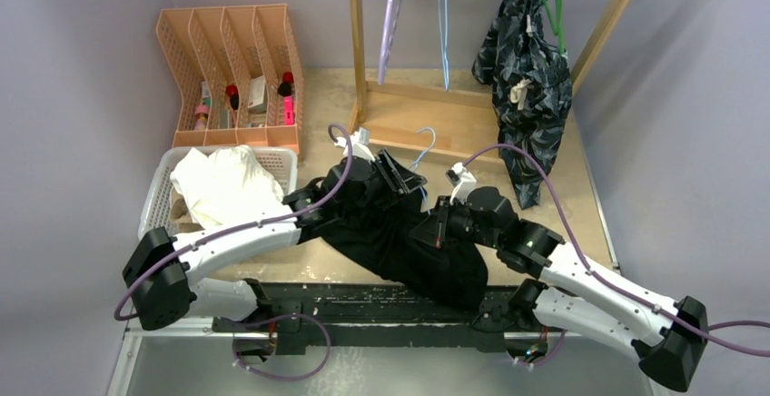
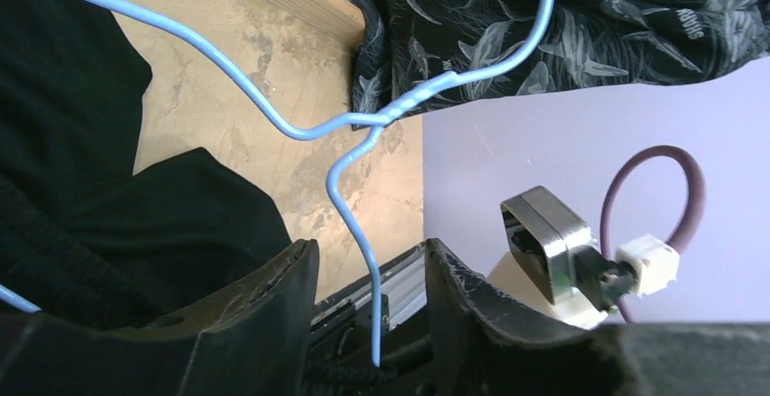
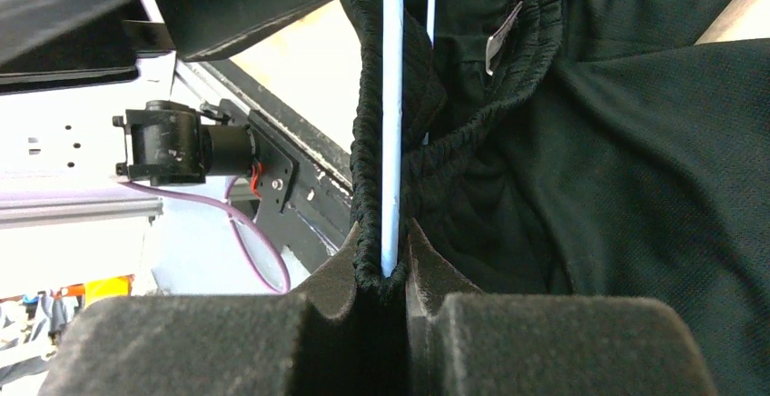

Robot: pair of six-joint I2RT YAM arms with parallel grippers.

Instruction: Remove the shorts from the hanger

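The black shorts [image 1: 409,251] lie on the table [image 1: 581,187], waistband still threaded on the blue hanger [image 2: 363,123]. In the basket [image 1: 154,201] sit the white shorts [image 1: 222,183]; the patterned shorts [image 1: 531,87] hang on the rack [image 1: 356,42]. The right claw [image 3: 392,278] is clamped on the black waistband and wire; the left claw [image 2: 372,314] stands apart around one arm of the hanger.

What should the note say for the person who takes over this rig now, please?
The left pincer is open, its fingers on either side of the blue hanger wire.
The right pincer is shut on the waistband of the black shorts, together with the hanger wire.
The black shorts lie on the table between the arms, not yet free of the hanger.
Done: the white shorts are in the basket.
Left: free the black pair, then take the patterned shorts off the green hanger on the rack.
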